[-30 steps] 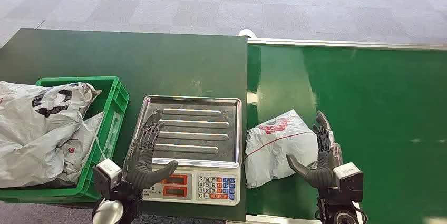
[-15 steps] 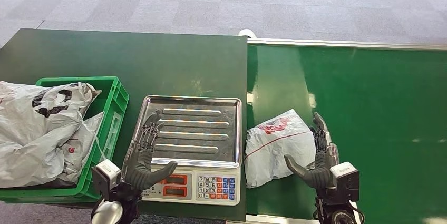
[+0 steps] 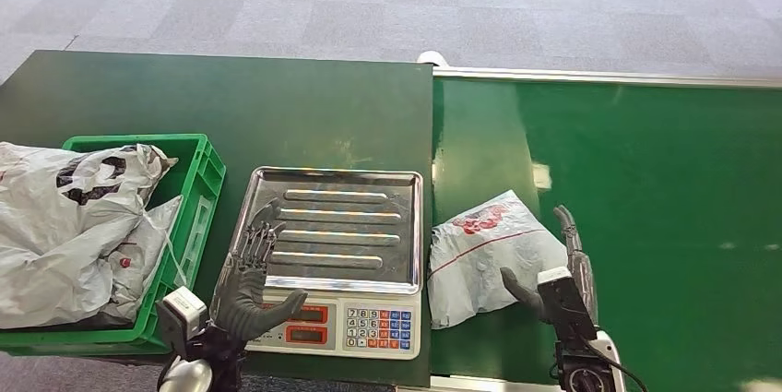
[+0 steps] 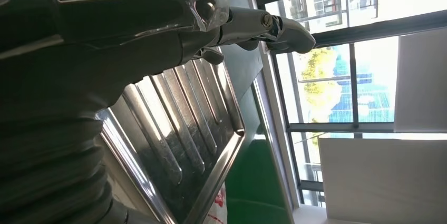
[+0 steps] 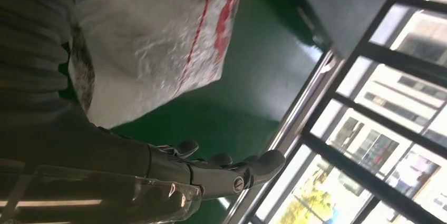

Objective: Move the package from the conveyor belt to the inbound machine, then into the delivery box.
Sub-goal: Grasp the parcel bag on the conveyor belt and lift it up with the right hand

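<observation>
Right hand [image 3: 561,283]: fingers spread, nothing held, set just beside the package [image 3: 484,254], which lies at its 9 o'clock on the belt [image 3: 645,180]. The package's long axis runs from 7 to 1 o'clock. Left hand [image 3: 247,283]: open and empty, over the scale [image 3: 337,244] edge, judged farther from the package. Crate [image 3: 198,184] with bags [image 3: 74,226] is noted at 9 o'clock, beyond the scale.
</observation>
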Controlling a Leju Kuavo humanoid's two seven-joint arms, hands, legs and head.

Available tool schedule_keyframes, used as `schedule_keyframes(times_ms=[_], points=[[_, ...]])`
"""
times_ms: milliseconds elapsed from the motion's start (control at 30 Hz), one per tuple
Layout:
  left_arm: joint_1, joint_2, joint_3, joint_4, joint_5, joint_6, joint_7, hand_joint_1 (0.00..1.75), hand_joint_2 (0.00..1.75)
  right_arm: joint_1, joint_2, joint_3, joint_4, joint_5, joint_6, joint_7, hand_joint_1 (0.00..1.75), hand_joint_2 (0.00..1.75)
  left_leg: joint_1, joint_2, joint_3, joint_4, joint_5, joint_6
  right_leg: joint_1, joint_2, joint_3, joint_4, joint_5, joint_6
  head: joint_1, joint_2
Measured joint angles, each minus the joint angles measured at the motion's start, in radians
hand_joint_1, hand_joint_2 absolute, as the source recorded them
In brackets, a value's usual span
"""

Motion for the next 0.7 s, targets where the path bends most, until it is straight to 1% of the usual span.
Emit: schedule_keyframes(times_ms=[67, 100, 167, 233, 333, 433, 533, 700], points=[[0.011, 0.000, 0.002, -0.007, 0.002, 0.004, 0.003, 0.00, 1.75, -0.030, -0.006, -0.002, 0.043, 0.115, -0.067, 0.056, 0.00, 1.75, 0.000, 0.000, 0.000, 0.000, 0.000, 0.000, 0.000, 0.000, 0.000, 0.000, 0.000, 0.000, 0.000, 0.000], [0.016, 0.000, 0.004, -0.009, 0.003, 0.006, 0.001, 0.00, 1.75, -0.049, -0.013, -0.002, 0.068, 0.182, -0.088, 0.100, 0.00, 1.75, 0.000, 0.000, 0.000, 0.000, 0.000, 0.000, 0.000, 0.000, 0.000, 0.000, 0.000, 0.000, 0.000, 0.000], [0.025, 0.000, 0.006, -0.011, 0.005, 0.009, -0.007, 0.00, 1.75, -0.094, -0.037, 0.003, 0.132, 0.327, -0.113, 0.182, 0.00, 1.75, 0.000, 0.000, 0.000, 0.000, 0.000, 0.000, 0.000, 0.000, 0.000, 0.000, 0.000, 0.000, 0.000, 0.000], [0.030, 0.000, 0.006, -0.008, 0.007, 0.010, -0.015, 0.00, 1.75, -0.145, -0.069, 0.005, 0.204, 0.411, -0.111, 0.212, 0.00, 1.75, 0.000, -0.001, 0.000, 0.000, 0.000, 0.000, 0.000, -0.001, 0.000, 0.000, 0.000, 0.000, 0.000, 0.000], [0.032, 0.001, 0.005, 0.002, 0.016, 0.018, -0.018, 0.00, 1.75, -0.216, -0.110, 0.005, 0.315, 0.442, -0.085, 0.221, 0.00, 1.75, 0.000, -0.001, 0.000, 0.000, 0.000, 0.000, 0.000, -0.001, 0.001, 0.000, 0.001, 0.000, 0.000, 0.000], [0.035, 0.001, 0.005, 0.009, 0.024, 0.026, -0.018, 0.00, 1.75, -0.259, -0.140, 0.005, 0.404, 0.448, -0.074, 0.223, 0.00, 1.75, 0.000, -0.002, 0.000, 0.000, 0.000, 0.000, 0.000, -0.001, 0.000, 0.000, 0.001, 0.000, 0.000, 0.000], [0.040, 0.001, 0.004, 0.013, 0.030, 0.029, -0.017, 0.00, 1.75, -0.287, -0.157, 0.006, 0.467, 0.448, -0.071, 0.223, 0.00, 1.75, 0.000, -0.002, 0.000, 0.000, 0.000, 0.000, 0.000, -0.001, 0.000, 0.000, 0.000, 0.000, 0.000, 0.000], [0.045, 0.001, 0.003, 0.016, 0.035, 0.036, -0.017, 0.00, 1.75, -0.310, -0.173, 0.013, 0.523, 0.448, -0.070, 0.222, 0.00, 1.75, 0.000, -0.002, 0.000, 0.000, 0.000, 0.000, 0.000, -0.001, 0.000, 0.000, 0.000, 0.000, 0.000, 0.000]])
